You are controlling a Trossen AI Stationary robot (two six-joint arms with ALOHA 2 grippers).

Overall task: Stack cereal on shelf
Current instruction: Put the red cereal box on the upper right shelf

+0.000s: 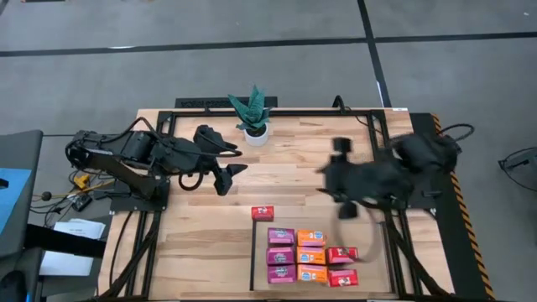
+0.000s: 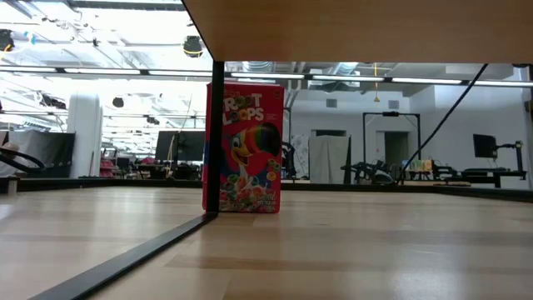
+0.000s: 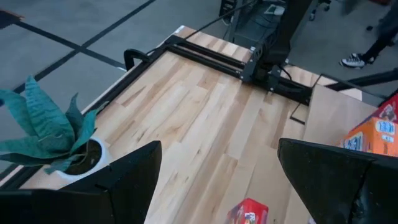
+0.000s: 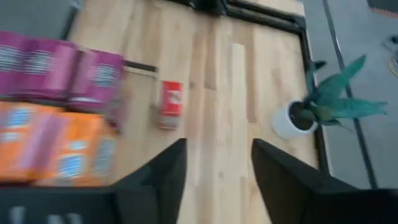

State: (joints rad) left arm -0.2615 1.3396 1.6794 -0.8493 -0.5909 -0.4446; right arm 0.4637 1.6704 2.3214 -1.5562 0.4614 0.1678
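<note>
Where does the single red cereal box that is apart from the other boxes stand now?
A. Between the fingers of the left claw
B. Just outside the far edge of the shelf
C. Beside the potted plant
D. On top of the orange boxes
B: in the high view the lone red box stands alone just beyond the shelf's far black edge strip, apart from the grouped boxes.

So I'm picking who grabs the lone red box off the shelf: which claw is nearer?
Left, narrowly. The left claw sits up-left of the lone red cereal box; the right claw sits farther to its right, above the shelf.
</note>
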